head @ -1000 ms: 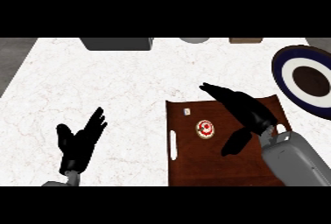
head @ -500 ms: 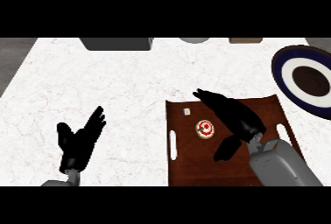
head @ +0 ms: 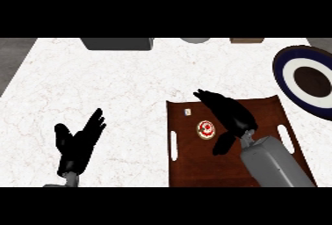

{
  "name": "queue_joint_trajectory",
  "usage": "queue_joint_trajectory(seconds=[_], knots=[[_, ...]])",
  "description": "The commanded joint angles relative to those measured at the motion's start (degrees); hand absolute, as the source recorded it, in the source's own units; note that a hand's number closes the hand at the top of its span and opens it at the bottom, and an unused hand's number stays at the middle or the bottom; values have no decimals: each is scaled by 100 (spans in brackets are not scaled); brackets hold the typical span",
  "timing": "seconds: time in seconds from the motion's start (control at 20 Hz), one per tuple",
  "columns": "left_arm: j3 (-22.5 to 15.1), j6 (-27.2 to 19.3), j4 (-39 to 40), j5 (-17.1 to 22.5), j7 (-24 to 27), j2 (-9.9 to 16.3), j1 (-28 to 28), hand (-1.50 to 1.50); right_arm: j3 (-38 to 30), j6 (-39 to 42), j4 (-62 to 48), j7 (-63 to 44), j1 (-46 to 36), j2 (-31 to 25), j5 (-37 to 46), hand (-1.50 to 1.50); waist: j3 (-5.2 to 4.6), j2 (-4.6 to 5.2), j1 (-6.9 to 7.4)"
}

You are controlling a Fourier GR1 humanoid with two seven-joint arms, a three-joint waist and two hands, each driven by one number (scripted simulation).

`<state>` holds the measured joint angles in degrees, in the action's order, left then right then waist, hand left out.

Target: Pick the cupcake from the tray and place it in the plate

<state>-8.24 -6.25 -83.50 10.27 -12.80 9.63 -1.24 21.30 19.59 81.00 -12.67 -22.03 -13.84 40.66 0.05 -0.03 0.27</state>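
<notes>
A small cupcake [head: 207, 129] with white frosting and a red top sits on the brown tray [head: 194, 167] at lower right. My right hand [head: 228, 113] hovers open just right of the cupcake, fingers stretched toward the far left and thumb pointing down beside it. Nothing is held. The plate [head: 290, 72], dark blue with a white ring and a dark centre, lies at the right edge, partly cut off. My left hand [head: 77, 143] rests open at lower left on the white counter, fingers up.
A dark grey box [head: 117, 43] stands at the counter's far edge, with a grey round object [head: 194, 40] and a brown item [head: 246, 40] further right. A tiny pale thing [head: 188, 112] lies on the tray's far left corner.
My right hand and forearm have moved left and closer over the tray, nearer the cupcake. The left hand has stayed put.
</notes>
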Motion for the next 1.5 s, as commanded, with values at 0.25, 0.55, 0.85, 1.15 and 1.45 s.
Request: queue_joint_trajectory(seconds=[0.25,0.55,0.85,1.15,1.45], knots=[[-62,55,-215,-358,-125,-224,-146,0,-338,99,-857,554,-161,348,550,-150,-5,3,-3],[89,163,0,-309,173,-252,-209,0,332,-405,-846,772,2,528,1372,150,-5,0,-7],[420,566,-165,-108,198,2,-455,0,147,-946,-1256,1391,104,547,1748,150,-5,1,5],[574,105,56,-204,-17,-157,-79,0,-407,-1663,1291,1706,2446,-518,1146,150,-8,-84,-415],[446,176,-104,-178,77,-253,-391,0,-1406,-3010,2430,2934,3197,-335,-33,150,7,-63,-327]])
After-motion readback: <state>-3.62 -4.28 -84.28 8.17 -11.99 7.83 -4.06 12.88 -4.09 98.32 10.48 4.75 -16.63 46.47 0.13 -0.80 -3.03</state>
